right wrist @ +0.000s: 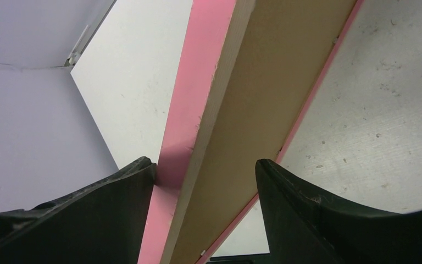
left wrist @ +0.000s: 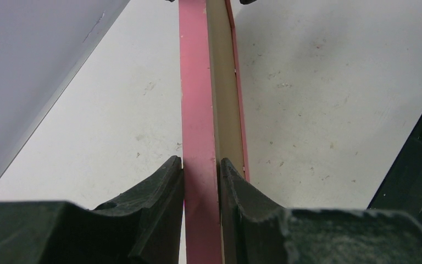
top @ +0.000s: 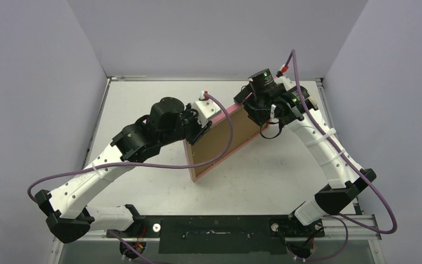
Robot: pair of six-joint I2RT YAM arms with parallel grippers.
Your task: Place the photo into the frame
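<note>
The frame (top: 195,177) is held up above the table, tilted, its pink rim around a brown backing board (top: 222,137) that faces the camera. My left gripper (top: 199,127) is shut on the frame's long upper edge, near its left end; in the left wrist view its fingers (left wrist: 167,181) press the pink rim (left wrist: 198,82) from both sides. My right gripper (top: 248,105) straddles the frame's far corner, open. There its left finger (right wrist: 137,181) touches the pink rim (right wrist: 198,66), while the right finger stands off the brown board (right wrist: 275,71). The photo is hidden.
The white table (top: 286,176) is enclosed by grey walls (top: 33,82) on three sides. A black mounting plate (top: 214,234) with both arm bases lies along the near edge. Purple cables (top: 143,165) loop from each arm.
</note>
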